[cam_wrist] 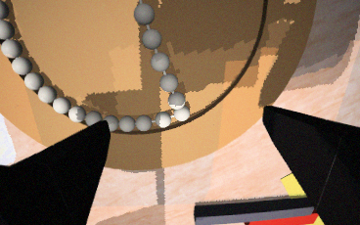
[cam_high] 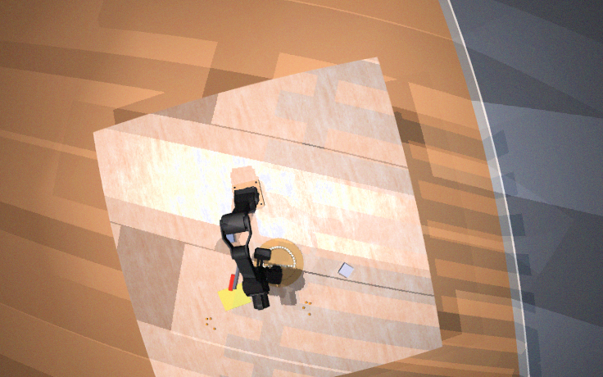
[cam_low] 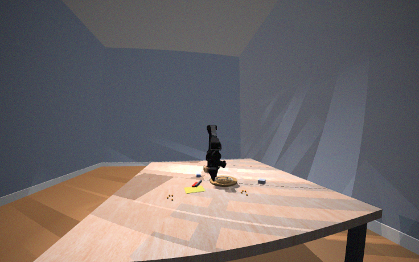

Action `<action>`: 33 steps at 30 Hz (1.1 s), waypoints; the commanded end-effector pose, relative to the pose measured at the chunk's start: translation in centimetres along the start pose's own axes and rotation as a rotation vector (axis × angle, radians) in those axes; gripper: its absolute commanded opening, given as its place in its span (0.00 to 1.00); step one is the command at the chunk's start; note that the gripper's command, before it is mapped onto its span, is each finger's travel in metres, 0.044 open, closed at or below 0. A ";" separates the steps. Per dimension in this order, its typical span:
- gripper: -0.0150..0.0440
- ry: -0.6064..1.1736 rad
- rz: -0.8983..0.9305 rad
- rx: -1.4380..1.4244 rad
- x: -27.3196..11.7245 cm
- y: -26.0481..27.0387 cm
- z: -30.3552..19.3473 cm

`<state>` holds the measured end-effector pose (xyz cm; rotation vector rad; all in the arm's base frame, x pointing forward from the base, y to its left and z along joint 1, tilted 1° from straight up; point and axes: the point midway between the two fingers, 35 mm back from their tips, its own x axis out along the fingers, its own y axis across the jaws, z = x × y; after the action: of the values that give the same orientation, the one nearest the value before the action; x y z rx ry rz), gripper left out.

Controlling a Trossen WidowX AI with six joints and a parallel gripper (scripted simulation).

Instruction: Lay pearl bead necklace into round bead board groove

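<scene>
Gripper (cam_high: 274,275) (cam_low: 214,180) (cam_wrist: 187,120): fingers spread wide, nothing held | necklace (cam_high: 293,256) (cam_wrist: 127,123): wrist view, groove filled 6-to-9 o'clock side, strand cuts inward from 6 | board (cam_high: 298,262) (cam_low: 234,182) (cam_wrist: 196,152) on pale wood table (cam_high: 364,328) (cam_low: 270,208) | blue-grey walls (cam_low: 172,97), orange-brown floor (cam_high: 37,233) (cam_low: 42,208)

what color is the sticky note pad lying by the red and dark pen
Plain yellow, clearest in the top view.

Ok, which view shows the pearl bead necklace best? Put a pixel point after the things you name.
The wrist view: single grey-white round beads (cam_high: 293,255) (cam_low: 223,178) (cam_wrist: 22,66) and the dark groove (cam_wrist: 248,68) stand out. The top view shows a small dotted loop, partly arm-covered; the exterior, a faint pale ring.
</scene>
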<state>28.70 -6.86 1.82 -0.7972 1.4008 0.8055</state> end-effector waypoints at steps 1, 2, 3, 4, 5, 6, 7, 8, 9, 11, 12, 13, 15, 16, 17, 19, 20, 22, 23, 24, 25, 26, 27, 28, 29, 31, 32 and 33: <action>1.00 0.000 0.002 -0.004 0.0 0.0 0.0; 1.00 0.000 0.002 -0.004 0.0 0.0 0.0; 1.00 0.000 0.002 -0.004 0.0 0.0 0.0; 1.00 0.000 0.002 -0.004 0.0 0.0 0.0; 1.00 0.000 0.002 -0.004 0.0 0.0 0.0; 1.00 0.000 0.002 -0.004 0.0 0.0 0.0; 1.00 0.000 0.002 -0.004 0.0 0.0 0.0; 1.00 0.000 0.002 -0.004 0.0 0.0 0.0; 1.00 0.000 0.002 -0.004 0.0 0.0 0.0; 1.00 0.000 0.002 -0.004 0.0 0.0 0.0; 0.96 0.000 0.002 -0.013 -0.1 0.0 0.0; 0.91 0.000 0.002 -0.040 -0.4 0.1 0.1; 0.82 0.000 0.002 -0.145 -1.6 0.2 0.6; 0.78 0.000 0.002 -0.205 -2.3 0.3 0.8; 0.73 -0.001 0.002 -0.250 -2.8 0.4 1.0; 0.64 -0.001 0.002 -0.286 -3.2 0.5 1.1; 0.60 -0.001 0.002 -0.286 -3.2 0.5 1.1; 0.51 -0.001 0.002 -0.286 -3.2 0.5 1.1; 0.47 -0.001 0.002 -0.286 -3.2 0.5 1.1; 0.46 -0.001 0.002 -0.286 -3.2 0.5 1.1; 0.46 -0.001 0.002 -0.286 -3.1 0.5 1.1; 0.46 -0.001 0.002 -0.286 -2.8 0.5 1.1; 0.46 -0.001 0.002 -0.286 -2.5 0.5 1.1; 0.46 -0.001 0.002 -0.286 -2.1 0.5 1.1; 0.46 -0.001 0.002 -0.286 -1.7 0.5 1.1; 0.46 -0.002 -0.007 -0.279 -2.5 0.3 1.1; 0.46 -0.002 -0.007 -0.279 -2.4 0.3 1.1; 0.46 -0.002 -0.007 -0.279 -2.4 0.3 1.1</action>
<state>28.95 -5.75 4.14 -1.0124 1.3008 1.0121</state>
